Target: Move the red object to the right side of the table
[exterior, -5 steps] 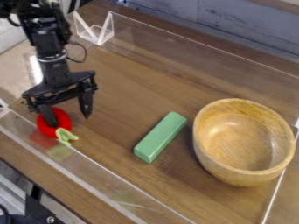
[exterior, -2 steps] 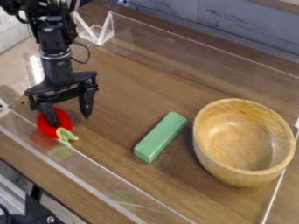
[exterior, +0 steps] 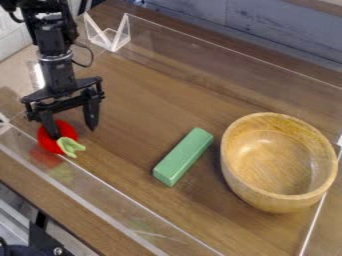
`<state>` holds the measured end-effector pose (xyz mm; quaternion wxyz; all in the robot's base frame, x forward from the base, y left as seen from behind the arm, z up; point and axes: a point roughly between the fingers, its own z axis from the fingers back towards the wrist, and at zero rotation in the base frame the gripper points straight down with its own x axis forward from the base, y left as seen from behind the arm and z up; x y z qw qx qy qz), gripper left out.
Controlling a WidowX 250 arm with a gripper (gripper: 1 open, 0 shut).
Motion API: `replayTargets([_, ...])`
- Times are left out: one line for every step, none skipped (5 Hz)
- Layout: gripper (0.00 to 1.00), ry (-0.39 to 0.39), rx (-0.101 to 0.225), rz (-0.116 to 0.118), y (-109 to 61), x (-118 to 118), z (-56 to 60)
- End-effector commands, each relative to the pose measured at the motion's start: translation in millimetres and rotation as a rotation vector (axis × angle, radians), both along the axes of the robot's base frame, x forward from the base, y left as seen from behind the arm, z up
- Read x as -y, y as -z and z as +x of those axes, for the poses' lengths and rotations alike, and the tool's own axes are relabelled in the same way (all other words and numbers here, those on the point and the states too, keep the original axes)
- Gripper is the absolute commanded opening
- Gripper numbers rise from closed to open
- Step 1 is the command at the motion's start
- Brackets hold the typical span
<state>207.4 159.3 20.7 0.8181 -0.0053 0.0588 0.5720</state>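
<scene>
The red object [exterior: 51,145] is a small glossy red toy fruit with a light green stem bit, lying at the left end of the table [exterior: 201,95] close to the front acrylic wall. My gripper [exterior: 63,118] points straight down right over it, open, with its black fingers spread wide. The fingertips stand around the fruit's upper part, and the fruit's top is partly hidden behind them. I cannot tell whether a finger touches it.
A green rectangular block [exterior: 183,156] lies diagonally near the middle front. A large wooden bowl [exterior: 278,161] sits at the right end. Low clear acrylic walls edge the tabletop, and a clear bracket [exterior: 111,35] stands at the back left.
The gripper has shifted a little to the left and still stands over the red fruit much as before. Its jaws stayed open; the fruit has shifted slightly too, while the block and bowl have not moved.
</scene>
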Motion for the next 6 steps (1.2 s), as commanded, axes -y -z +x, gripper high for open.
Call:
replayTargets([0.0, -0.016, -0.005, 0.009, -3.6, -2.4, -3.0])
replayTargets([0.0, -0.04, -0.002, 0.006, -11.8, 6.3, 2.4])
replayTargets([0.0, 0.021, 0.03, 0.002, -25.0, 4.7, 10.8])
replayTargets([0.0, 0.087, 0.068, -0.004, -41.1, 4.9, 22.3])
replayTargets([0.0, 0.061, 0.104, -0.011, -74.5, 16.4, 42.4])
replayTargets([0.0, 0.028, 0.12, -0.046, -102.8, 41.5, 72.1])
